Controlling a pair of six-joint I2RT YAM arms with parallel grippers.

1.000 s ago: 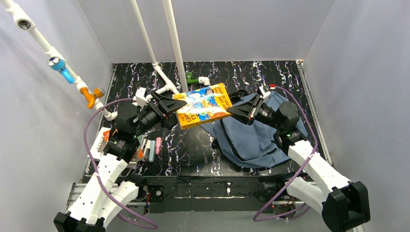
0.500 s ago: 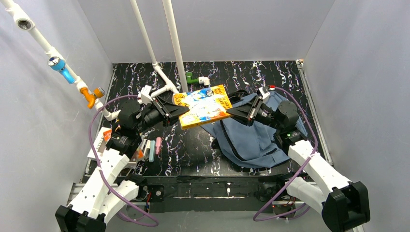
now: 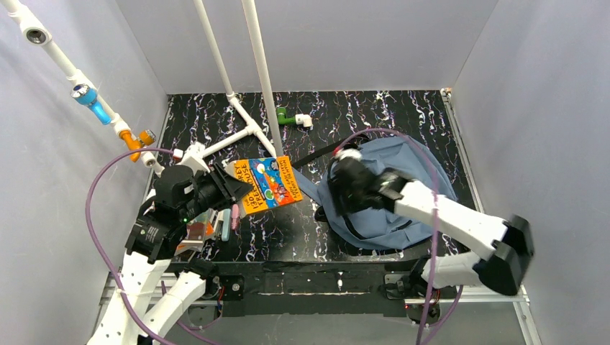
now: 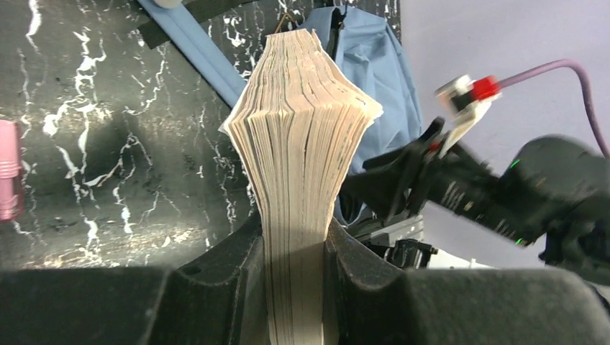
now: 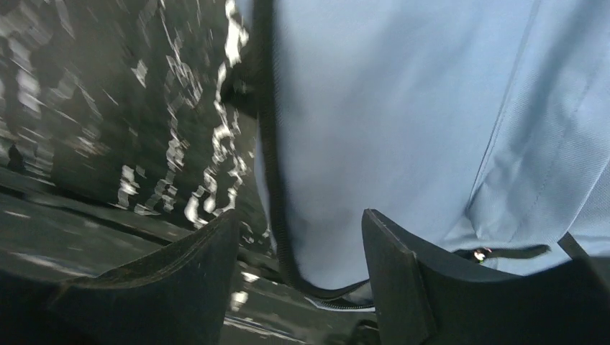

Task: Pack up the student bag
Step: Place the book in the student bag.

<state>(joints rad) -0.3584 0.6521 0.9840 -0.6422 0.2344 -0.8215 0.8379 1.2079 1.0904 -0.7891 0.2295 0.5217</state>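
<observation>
**A:** The right tool [image 5: 298, 237] has let go of the book [image 3: 265, 184] and swung down over the student bag [image 3: 392, 152]. The left tool [image 4: 298, 244] now carries the book alone, nearer and further left.

**B:** And the grips?

**A:** The left tool pinches the book by one edge, with the pages fanning out. The right tool is spread and empty, close over the fabric beside the zip.

**B:** How far along is it?

**A:** The bag lies slumped on the right of the tabletop [image 3: 288, 230]. The book is outside it and small stationery [image 3: 230, 219] waits near left, so I judge the packing hardly begun.
</observation>
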